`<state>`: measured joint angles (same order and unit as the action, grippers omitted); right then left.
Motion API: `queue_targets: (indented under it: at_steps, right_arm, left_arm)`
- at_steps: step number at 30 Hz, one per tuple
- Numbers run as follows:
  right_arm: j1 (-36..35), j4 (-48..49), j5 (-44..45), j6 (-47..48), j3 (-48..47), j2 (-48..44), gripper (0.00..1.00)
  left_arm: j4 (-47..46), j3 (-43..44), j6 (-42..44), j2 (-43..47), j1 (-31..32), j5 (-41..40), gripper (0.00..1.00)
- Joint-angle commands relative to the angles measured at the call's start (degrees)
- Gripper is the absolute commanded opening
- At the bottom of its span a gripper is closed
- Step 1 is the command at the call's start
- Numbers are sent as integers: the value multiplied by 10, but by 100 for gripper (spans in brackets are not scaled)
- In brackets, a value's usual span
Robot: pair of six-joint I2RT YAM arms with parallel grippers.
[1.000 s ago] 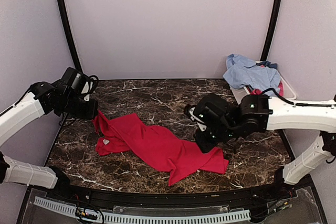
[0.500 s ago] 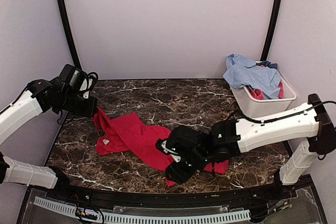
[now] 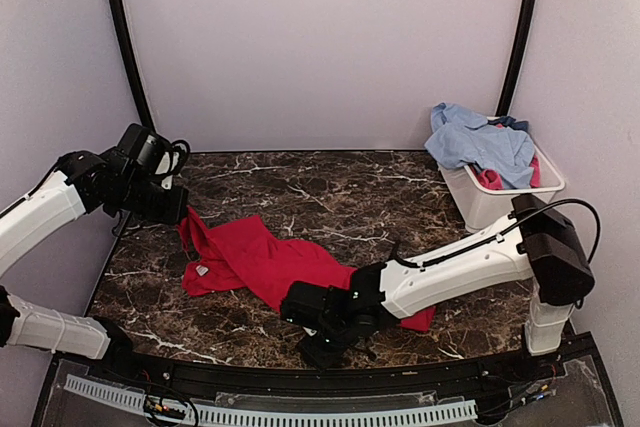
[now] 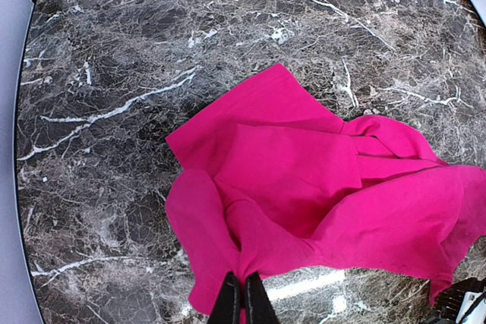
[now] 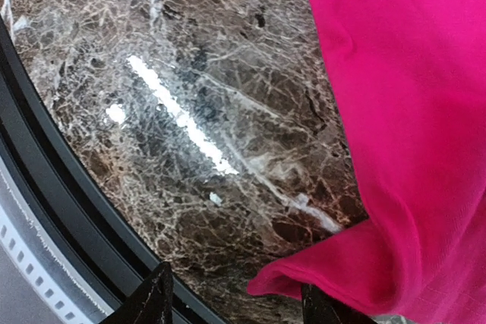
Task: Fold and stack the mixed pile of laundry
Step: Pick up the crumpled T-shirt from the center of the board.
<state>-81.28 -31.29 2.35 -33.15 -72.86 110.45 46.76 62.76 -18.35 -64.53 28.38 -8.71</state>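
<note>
While pinched at its far-left corner, sprawls slantwise over the dark marble table (image 3: 330, 182) as one rumpled red garment (image 3: 255, 262), running from that corner toward the near right. Carries a small white label (image 3: 202, 270) close to its left edge. Looks hot pink through the left wrist camera, with a flat folded panel in the middle and loose folds bunching toward the lens.

Clamped at that corner by the left gripper (image 3: 178, 209), fingers (image 4: 228, 305) pressed together on a gathered tuck of cloth drawn up to the tips.

Met at the near side by the right gripper (image 3: 318, 347), set low by the table's front edge, arm stretched long across from the right. Fingers (image 5: 156, 301) spread apart in the right wrist view, nothing clamped. Rolled hem corner (image 5: 304, 282) lying on the marble between them, closer to the right-hand tip; cannot tell whether touching.

Well apart at the far right corner: white tub (image 3: 500, 205), heaped with a light-blue shirt (image 3: 475, 142) draping over its rim, a pink-red piece (image 3: 488, 178) beneath, and a darker blue piece (image 3: 512, 124) at the back
</note>
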Motion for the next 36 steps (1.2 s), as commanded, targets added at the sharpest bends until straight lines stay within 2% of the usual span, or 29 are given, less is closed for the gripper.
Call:
queue_targets:
  at_steps: [1, 5, 9, 19, 25, 30, 34, 36]
  right_arm:
    - [-1, 2, 12, -9, -26, 35, 51]
    - [1, -33, 45, -25, -12, 53, 35]
    - [15, -53, 65, -49, 43, 5, 0]
    - [28, -116, 88, -52, 87, -153, 0]
    - [52, -153, 156, -31, 85, -224, 0]
    - [81, -84, 96, 51, 109, -241, 0]
    - [82, -49, 14, 86, 114, -193, 0]
    - [82, -33, 6, 92, 116, -172, 0]
  left_arm:
    - [-11, -6, 8, 0, -3, -2, 0]
    - [-12, -11, 10, -1, -4, 4, 0]
    - [-14, -15, 12, 4, -3, 16, 0]
    - [-12, -20, 21, 4, -3, 34, 0]
    - [-26, -19, 24, 20, -3, 42, 0]
    - [-25, -13, 29, 8, -3, 50, 0]
    - [-29, -20, 28, 0, -3, 53, 0]
    - [-32, -20, 27, -4, -3, 49, 0]
